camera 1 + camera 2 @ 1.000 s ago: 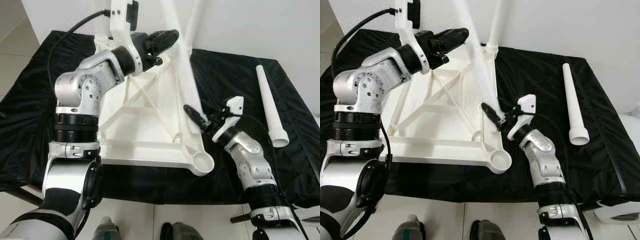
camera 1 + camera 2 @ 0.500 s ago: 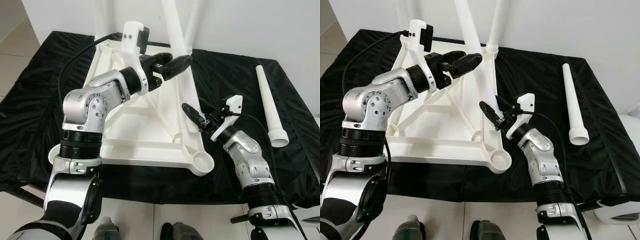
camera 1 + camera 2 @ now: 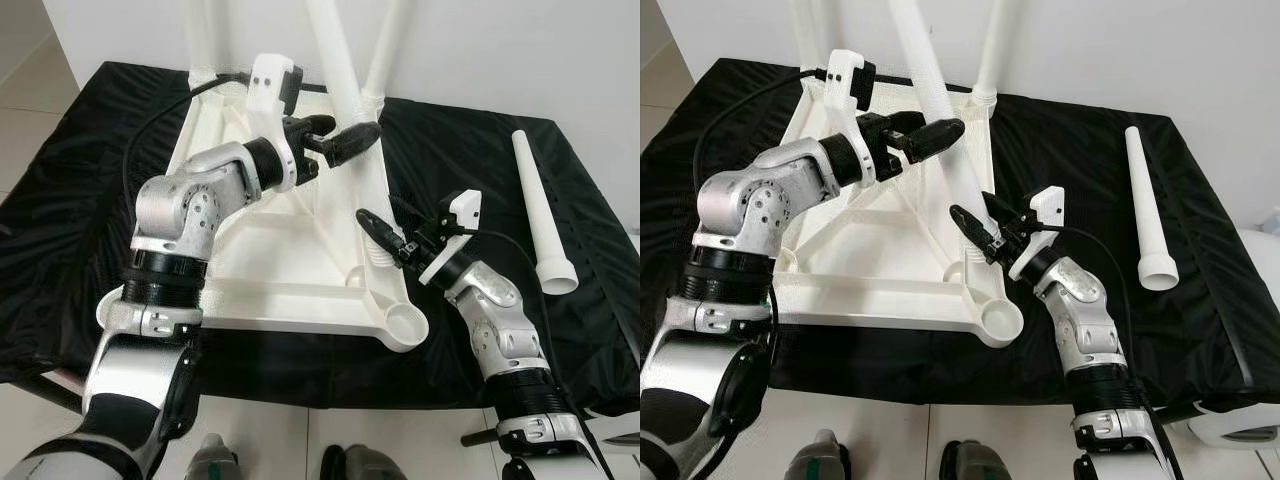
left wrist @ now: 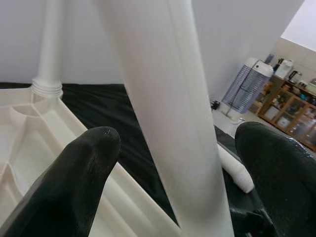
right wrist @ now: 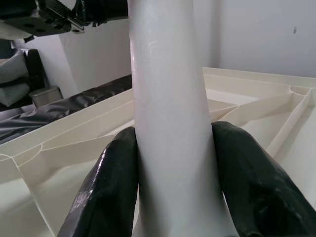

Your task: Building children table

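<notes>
The white children's table top [image 3: 290, 260] lies upside down on a black cloth. A white table leg [image 3: 340, 60] rises slanted from its near right part. My right gripper [image 3: 378, 235] is shut on this leg just above its base; in the right wrist view both fingers [image 5: 116, 187] press against it. My left gripper [image 3: 345, 135] is higher up, open, with the leg [image 4: 168, 108] between its spread fingers [image 4: 89, 163]. A loose tapered leg [image 3: 540, 210] lies on the cloth at the right.
Two more legs [image 3: 385, 50] [image 3: 200, 40] stand upright at the table top's far corners. An empty round socket [image 3: 405, 322] is at the near right corner. The black cloth [image 3: 60, 230] ends just beyond the table top's front edge, with tiled floor below.
The held leg's top has leaned over to the left. My left gripper has come down and right, and now straddles the leg. The right gripper has shifted slightly left, keeping its grip.
</notes>
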Robot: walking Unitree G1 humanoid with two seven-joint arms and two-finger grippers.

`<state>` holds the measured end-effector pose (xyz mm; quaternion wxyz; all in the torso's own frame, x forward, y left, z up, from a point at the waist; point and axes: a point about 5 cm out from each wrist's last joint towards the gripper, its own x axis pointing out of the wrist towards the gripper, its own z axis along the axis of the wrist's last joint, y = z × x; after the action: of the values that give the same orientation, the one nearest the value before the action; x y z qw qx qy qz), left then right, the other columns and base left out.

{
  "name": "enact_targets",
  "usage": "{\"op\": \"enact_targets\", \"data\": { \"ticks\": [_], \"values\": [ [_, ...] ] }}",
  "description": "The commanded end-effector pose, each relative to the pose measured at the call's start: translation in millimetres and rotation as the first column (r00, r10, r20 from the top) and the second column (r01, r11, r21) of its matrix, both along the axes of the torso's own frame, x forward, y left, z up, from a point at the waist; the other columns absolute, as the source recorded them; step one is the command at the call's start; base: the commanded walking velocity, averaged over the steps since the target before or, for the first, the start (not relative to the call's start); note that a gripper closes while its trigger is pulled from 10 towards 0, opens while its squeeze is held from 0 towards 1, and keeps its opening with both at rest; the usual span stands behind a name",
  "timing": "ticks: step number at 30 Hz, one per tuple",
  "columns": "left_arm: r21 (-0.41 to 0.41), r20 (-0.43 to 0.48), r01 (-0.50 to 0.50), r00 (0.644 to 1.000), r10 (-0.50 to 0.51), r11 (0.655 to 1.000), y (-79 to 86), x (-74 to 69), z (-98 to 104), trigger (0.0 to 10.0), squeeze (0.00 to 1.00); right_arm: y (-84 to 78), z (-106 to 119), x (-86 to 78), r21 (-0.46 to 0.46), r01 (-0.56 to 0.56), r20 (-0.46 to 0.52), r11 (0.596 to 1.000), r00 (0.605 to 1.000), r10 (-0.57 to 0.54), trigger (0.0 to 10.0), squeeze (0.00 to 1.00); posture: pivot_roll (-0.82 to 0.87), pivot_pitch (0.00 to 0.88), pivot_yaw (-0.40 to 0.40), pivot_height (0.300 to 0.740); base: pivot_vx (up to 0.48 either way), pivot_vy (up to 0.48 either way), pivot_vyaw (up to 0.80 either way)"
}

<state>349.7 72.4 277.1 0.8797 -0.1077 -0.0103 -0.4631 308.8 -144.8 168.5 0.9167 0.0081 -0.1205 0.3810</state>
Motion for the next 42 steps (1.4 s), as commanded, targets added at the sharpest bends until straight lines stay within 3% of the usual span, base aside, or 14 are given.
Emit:
{"op": "enact_targets", "data": {
  "ticks": [1,16,17,18,19,37,38,42],
  "values": [
    [0.014,0.000,0.005,1.000,-0.005,1.000,-3.0,1.9,-0.7,10.0,0.00,-0.2,3.0,-2.9,0.005,-0.014,0.023,1.000,1.000,0.014,10.0,0.00,0.03,0.051,-0.056,0.740,0.000,0.000,0.00],
    [-0.093,0.013,-0.036,0.999,0.038,0.995,0.1,9.7,24.6,10.0,0.00,2.3,-2.3,-7.4,-0.040,-0.067,0.008,0.997,0.998,0.067,10.0,0.00,0.03,0.054,-0.064,0.740,0.000,0.000,0.00],
    [-0.102,0.019,-0.030,0.999,0.032,0.994,0.0,9.3,27.0,5.3,0.00,2.3,-2.4,-7.3,-0.041,-0.067,0.008,0.997,0.998,0.067,10.0,0.00,0.03,0.054,-0.064,0.740,0.000,0.000,0.00],
    [-0.118,0.026,-0.028,0.999,0.032,0.993,0.2,9.0,29.4,2.1,0.00,2.2,-2.5,-7.2,-0.042,-0.066,0.008,0.997,0.998,0.067,10.0,0.00,0.03,0.054,-0.064,0.740,0.000,0.000,0.00],
    [-0.131,0.026,-0.030,0.999,0.034,0.991,0.9,9.3,30.5,0.0,0.00,2.1,-2.8,-7.1,-0.044,-0.065,0.007,0.997,0.998,0.065,10.0,0.00,0.03,0.054,-0.063,0.740,0.000,0.000,0.00],
    [-0.132,0.078,-0.006,0.997,0.016,0.991,-4.5,3.8,38.3,0.0,0.00,0.5,-2.4,-0.6,-0.075,-0.047,-0.027,0.996,0.999,0.046,10.0,0.00,0.03,0.040,-0.073,0.740,0.000,0.000,0.00],
    [-0.119,0.088,0.004,0.996,0.007,0.993,-6.3,1.7,39.8,10.0,0.00,0.3,-1.0,0.6,-0.070,-0.042,-0.026,0.997,0.999,0.040,10.0,1.00,0.03,0.040,-0.073,0.740,0.000,0.000,0.00],
    [-0.100,0.125,0.035,0.992,-0.023,0.994,-11.4,-4.8,45.8,10.0,0.00,-0.6,3.0,2.6,-0.078,-0.030,-0.015,0.996,0.999,0.029,10.0,1.00,0.03,0.035,-0.078,0.740,0.000,0.000,0.00]
  ]
}}
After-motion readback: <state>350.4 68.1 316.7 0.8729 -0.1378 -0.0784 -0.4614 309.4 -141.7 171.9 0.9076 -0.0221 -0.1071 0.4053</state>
